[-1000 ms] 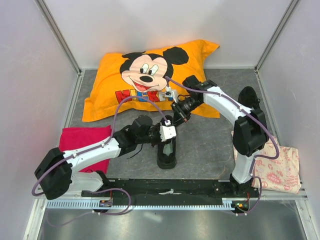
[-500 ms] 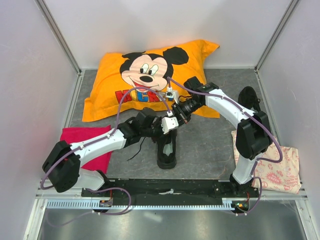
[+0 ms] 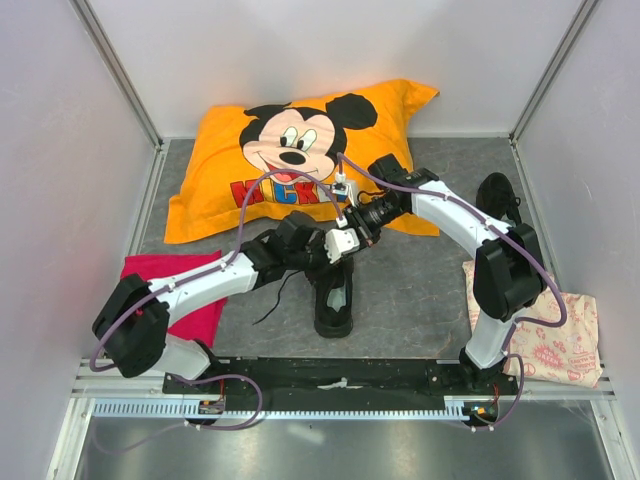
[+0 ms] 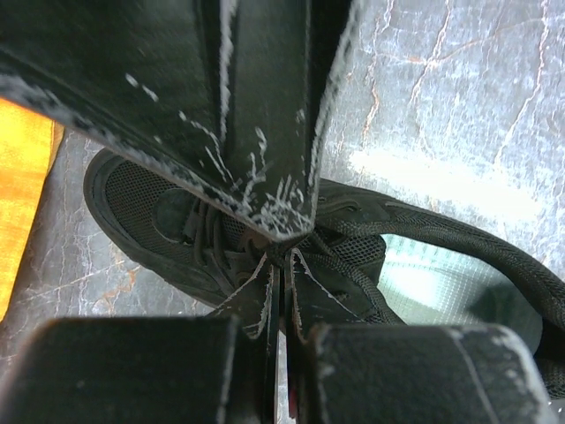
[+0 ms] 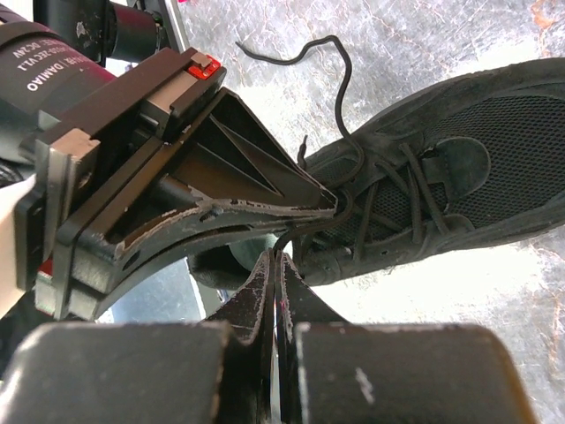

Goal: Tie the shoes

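Jaws of left gripper and right gripper pinched tight on thin black laces of black mesh sneaker, near-edge centre. Judgement: draw apart evenly, low.

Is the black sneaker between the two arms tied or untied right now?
Untied. One thin black lace end trails loose over the grey table beside the black mesh low-top sneaker, and no bow shows.
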`<action>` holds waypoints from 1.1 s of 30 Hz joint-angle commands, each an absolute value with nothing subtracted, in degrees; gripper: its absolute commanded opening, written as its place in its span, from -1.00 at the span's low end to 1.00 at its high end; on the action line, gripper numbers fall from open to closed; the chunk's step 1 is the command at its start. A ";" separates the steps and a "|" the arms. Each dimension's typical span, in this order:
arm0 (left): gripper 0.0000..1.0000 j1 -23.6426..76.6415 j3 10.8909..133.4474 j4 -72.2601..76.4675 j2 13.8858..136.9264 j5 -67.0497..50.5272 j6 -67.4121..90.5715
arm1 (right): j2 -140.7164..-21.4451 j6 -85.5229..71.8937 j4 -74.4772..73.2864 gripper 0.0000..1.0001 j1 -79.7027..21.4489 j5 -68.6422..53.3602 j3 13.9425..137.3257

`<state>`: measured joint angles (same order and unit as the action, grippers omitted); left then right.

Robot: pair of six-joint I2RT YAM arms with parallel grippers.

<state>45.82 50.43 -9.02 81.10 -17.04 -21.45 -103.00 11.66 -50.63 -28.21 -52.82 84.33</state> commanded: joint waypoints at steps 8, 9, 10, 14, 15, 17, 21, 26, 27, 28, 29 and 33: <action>-0.97 45.79 55.19 -7.38 81.74 -21.27 -15.03 | -100.11 10.20 -48.69 -1.00 -28.04 -54.49 82.09; -0.97 45.88 55.37 -7.30 81.48 -21.62 -14.51 | -100.11 10.20 -48.60 -1.00 -28.04 -54.41 82.09; -0.97 45.88 55.46 -7.21 81.30 -21.97 -14.24 | -100.11 10.20 -48.60 -1.00 -28.04 -54.58 82.09; -0.97 45.88 54.32 -5.10 81.21 -23.12 -12.57 | -100.63 10.02 -48.60 -1.00 -27.95 -54.93 82.44; -0.97 45.88 53.97 -4.58 81.38 -22.85 -11.87 | -100.63 10.02 -48.60 -1.00 -27.95 -54.84 82.53; -0.97 45.79 52.31 -2.38 81.82 -22.06 -11.43 | -100.72 9.84 -48.87 -0.85 -27.95 -54.76 82.79; -0.97 45.62 49.14 1.75 81.39 -20.92 -10.64 | -100.20 9.58 -49.74 -0.60 -26.81 -54.84 83.84; -0.97 45.18 46.94 4.30 81.21 -20.66 -10.46 | -99.14 8.61 -50.71 -0.49 -23.38 -55.46 86.30; -0.97 45.09 46.76 4.39 81.21 -20.83 -10.55 | -99.14 8.35 -50.80 -0.48 -22.60 -55.11 86.40; -0.97 45.09 46.41 4.48 81.04 -20.92 -10.72 | -99.05 8.18 -50.89 -0.48 -22.33 -55.02 86.31; -0.97 45.09 46.23 4.92 81.04 -21.09 -10.72 | -98.79 8.52 -51.06 -0.47 -22.15 -54.58 85.96; -0.97 45.09 45.62 5.71 80.60 -21.44 -11.25 | -99.14 9.49 -51.15 -0.37 -22.24 -53.00 84.29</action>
